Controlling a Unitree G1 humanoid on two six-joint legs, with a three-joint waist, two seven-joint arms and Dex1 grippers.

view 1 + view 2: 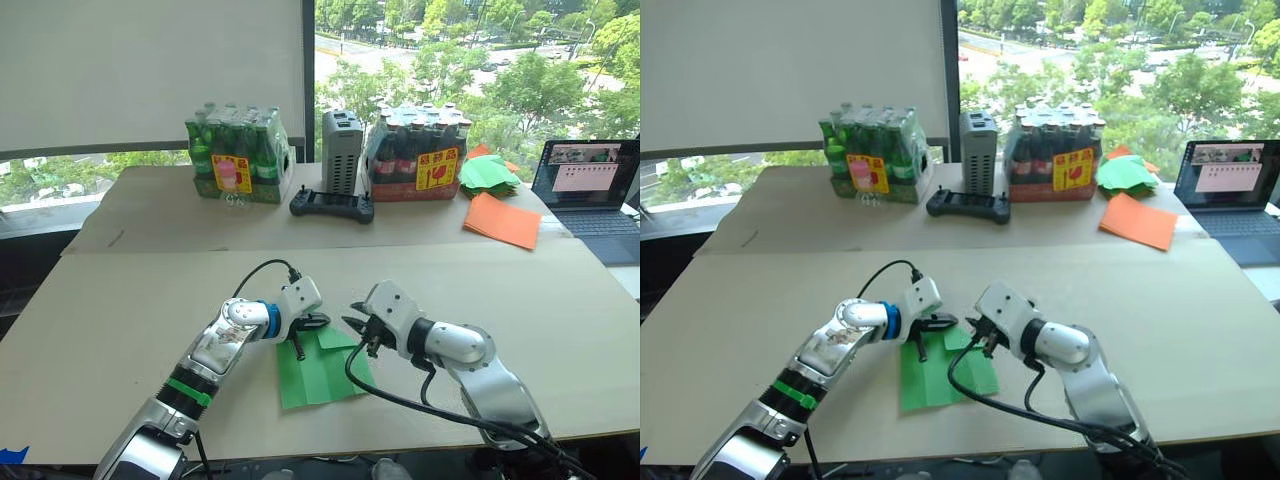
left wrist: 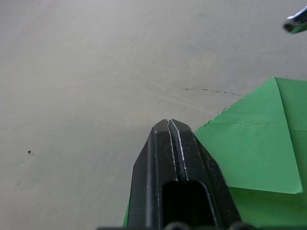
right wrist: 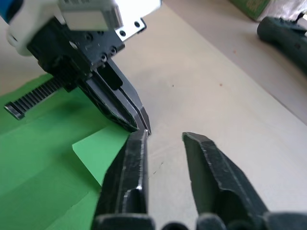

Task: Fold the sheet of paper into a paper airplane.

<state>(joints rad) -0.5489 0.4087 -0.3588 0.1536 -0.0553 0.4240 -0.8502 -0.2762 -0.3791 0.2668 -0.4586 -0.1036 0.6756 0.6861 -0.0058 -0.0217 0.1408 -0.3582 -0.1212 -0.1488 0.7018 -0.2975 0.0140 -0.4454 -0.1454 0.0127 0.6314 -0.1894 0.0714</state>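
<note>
Head views
Sheet of paper (image 1: 318,368): bright green, creased, lying flat on the counter (image 1: 120,300) near its front edge, with 1 far corner folded over into a triangular flap.
Left pincer (image 1: 312,323): low over the far edge of the sheet, beside the folded flap.
Right pincer (image 1: 356,327): facing the left pincer from the other side, tips near each other above the sheet's far edge.
Back of counter: 2 shrink-wrapped packs of bottles (image 1: 238,154), a grey box (image 1: 341,150) between them, a black controller (image 1: 332,207) in front, orange sheets (image 1: 502,220), a heap of green papers (image 1: 488,173) and a laptop (image 1: 588,198) at the far right.

Left wrist view
Left pincer (image 2: 169,125): the 2 black fingers pressed together at the tips, nothing caught between them; they lie over the sheet's edge.
Sheet of paper (image 2: 259,143): folded flap just beside the fingers, a crease line across it.

Right wrist view
Right pincer (image 3: 165,139): fingers parted by a clear gap, holding nothing.
Left pincer (image 3: 143,125): tips closed, in line with, but apart from, the tip of 1 right finger at the flap's corner.
Sheet of paper (image 3: 43,167): flat, flap corner just beneath both pincers.
</note>
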